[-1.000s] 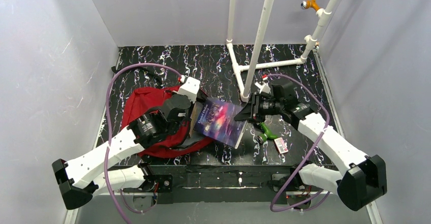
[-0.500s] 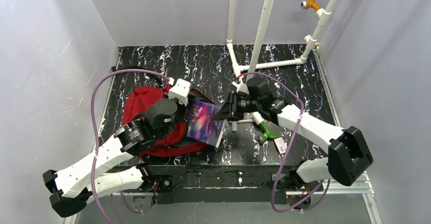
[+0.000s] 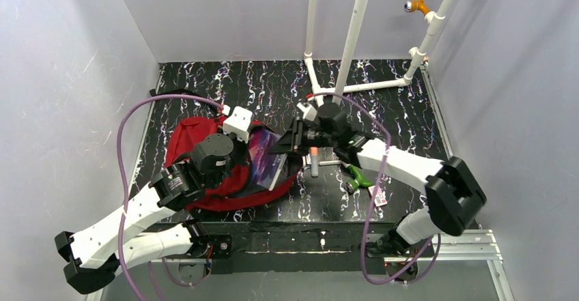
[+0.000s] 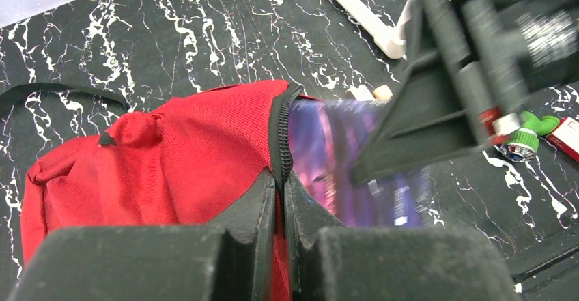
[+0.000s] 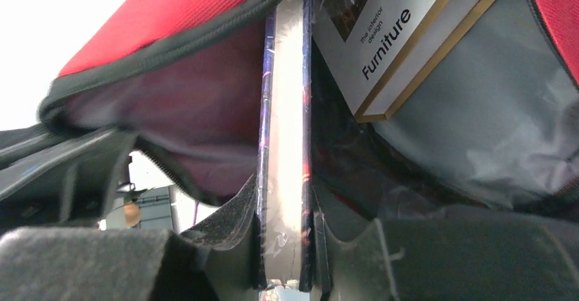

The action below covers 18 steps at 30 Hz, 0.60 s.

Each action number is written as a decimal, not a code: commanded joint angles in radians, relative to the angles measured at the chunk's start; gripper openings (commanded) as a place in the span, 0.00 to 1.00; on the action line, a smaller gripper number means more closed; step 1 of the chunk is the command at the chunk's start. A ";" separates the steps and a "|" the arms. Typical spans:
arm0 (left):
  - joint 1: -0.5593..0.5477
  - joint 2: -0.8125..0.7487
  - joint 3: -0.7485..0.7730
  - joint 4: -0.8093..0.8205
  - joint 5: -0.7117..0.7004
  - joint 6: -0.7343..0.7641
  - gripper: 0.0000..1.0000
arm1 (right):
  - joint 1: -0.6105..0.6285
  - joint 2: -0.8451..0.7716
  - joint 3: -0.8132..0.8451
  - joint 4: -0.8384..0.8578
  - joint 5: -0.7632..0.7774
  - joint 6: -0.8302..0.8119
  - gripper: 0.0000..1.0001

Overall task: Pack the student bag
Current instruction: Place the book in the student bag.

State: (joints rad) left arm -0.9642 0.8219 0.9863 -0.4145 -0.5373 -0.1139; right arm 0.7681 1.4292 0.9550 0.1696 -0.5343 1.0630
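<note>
The red student bag (image 3: 183, 144) lies on the left of the mat, its mouth facing right. My left gripper (image 4: 280, 192) is shut on the bag's black zipper edge (image 4: 278, 120) and holds the flap up. My right gripper (image 5: 285, 243) is shut on a purple-covered book (image 3: 265, 159), seen edge-on in the right wrist view (image 5: 285, 110). The book is partly inside the bag's mouth. A white "Furniture" book (image 5: 396, 38) lies inside against the grey lining (image 5: 464, 130).
A green-handled tool (image 3: 358, 177) and a small red-and-white packet (image 3: 377, 194) lie on the mat right of the bag. A white pen-like stick (image 3: 313, 162) lies below my right gripper. A white pipe frame (image 3: 348, 48) stands at the back.
My right gripper has moved left with the purple book, pushing it further into the bag's mouth. My left gripper has kept its hold on the zipper edge and shifted slightly left.
</note>
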 commanded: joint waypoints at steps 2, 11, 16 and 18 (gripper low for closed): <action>-0.002 -0.030 0.019 0.025 0.022 -0.032 0.00 | 0.128 0.150 0.020 0.457 0.210 0.090 0.01; -0.001 -0.049 0.024 -0.021 0.025 -0.052 0.00 | 0.165 0.447 0.206 0.584 0.292 -0.033 0.04; -0.001 -0.055 -0.005 -0.013 0.020 -0.072 0.00 | 0.181 0.508 0.220 0.566 0.364 -0.074 0.22; -0.001 -0.047 -0.001 -0.012 0.019 -0.073 0.00 | 0.182 0.530 0.241 0.511 0.357 -0.109 0.35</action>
State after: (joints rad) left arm -0.9642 0.7849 0.9863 -0.4507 -0.5156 -0.1635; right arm 0.9478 1.9343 1.1221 0.6319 -0.2626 1.0367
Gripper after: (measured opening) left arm 0.034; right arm 0.308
